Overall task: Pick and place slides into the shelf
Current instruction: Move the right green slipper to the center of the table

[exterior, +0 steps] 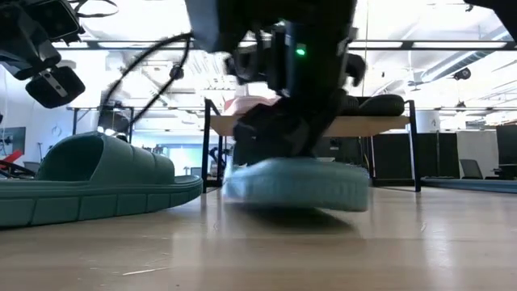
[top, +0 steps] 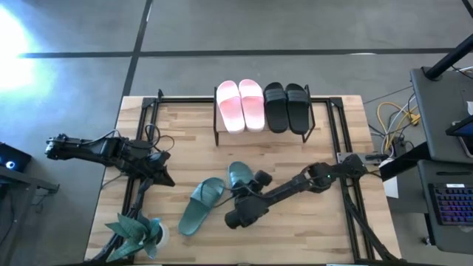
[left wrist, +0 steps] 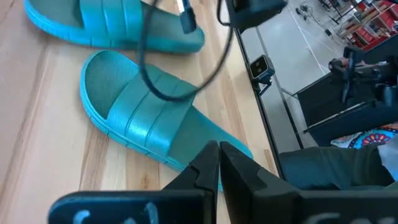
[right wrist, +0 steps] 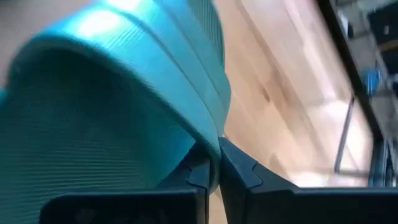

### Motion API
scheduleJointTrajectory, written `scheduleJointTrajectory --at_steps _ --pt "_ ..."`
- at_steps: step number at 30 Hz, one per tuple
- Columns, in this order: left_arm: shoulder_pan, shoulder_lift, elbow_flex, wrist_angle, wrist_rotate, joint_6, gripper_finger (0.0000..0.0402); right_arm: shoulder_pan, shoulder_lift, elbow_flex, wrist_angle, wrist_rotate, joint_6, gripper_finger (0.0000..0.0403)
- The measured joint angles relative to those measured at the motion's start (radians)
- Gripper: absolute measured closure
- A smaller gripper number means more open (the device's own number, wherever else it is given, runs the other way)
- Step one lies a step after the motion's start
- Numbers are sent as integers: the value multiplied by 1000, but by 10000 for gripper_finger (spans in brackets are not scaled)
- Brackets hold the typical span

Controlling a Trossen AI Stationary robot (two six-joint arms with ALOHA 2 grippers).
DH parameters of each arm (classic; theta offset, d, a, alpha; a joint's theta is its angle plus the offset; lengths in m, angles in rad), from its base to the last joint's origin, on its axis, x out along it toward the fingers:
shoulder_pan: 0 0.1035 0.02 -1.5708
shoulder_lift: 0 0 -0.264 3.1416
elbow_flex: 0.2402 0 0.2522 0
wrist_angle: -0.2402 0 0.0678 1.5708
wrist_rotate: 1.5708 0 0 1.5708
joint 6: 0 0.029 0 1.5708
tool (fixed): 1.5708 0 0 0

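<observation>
The shelf [top: 262,134] stands at the table's far middle, with a light pink pair [top: 239,105] and a black pair [top: 286,107] of slides lying on its wooden top. Two dark green slides lie on the table nearer the front. One [top: 201,205] rests flat on its sole, free of both grippers. The other [top: 240,176] has my right gripper [right wrist: 214,163] shut on it. My left gripper [left wrist: 217,163] is shut on nothing and hangs above the table's left part [top: 162,176]. My right gripper pinches the edge of the green slide's wide strap [right wrist: 208,127] between its two fingers. The fingers slant downward from the table's right side. In the low view the slide [exterior: 295,184] sits under the gripper close to the tabletop; whether it is lifted clear, I cannot tell.
A green artificial plant [top: 137,230] sits at the front left corner. Black metal rails [top: 336,137] run along the tabletop on both sides. A keyboard and cables [top: 451,203] lie off the table to the right. Bare wood shows at the front right.
</observation>
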Motion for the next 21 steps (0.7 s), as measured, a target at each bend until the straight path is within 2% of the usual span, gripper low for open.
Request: scheduleJointTrajectory --at_steps 6,11,14,17,21 --pt "0 -2 0 -1 0 0 402 23 -62 -126 0 -112 248 390" --pt "0 -1 -1 -1 -5 0 402 84 -132 -145 -2 -231 536 390" --pt "0 -1 -1 -1 -16 0 402 117 -175 -148 0 -247 719 390" --pt "0 -1 -1 5 -17 0 402 136 -214 -149 -4 -234 742 390" --pt "0 -1 -1 9 -21 0 402 131 -228 -214 -2 -255 649 390"
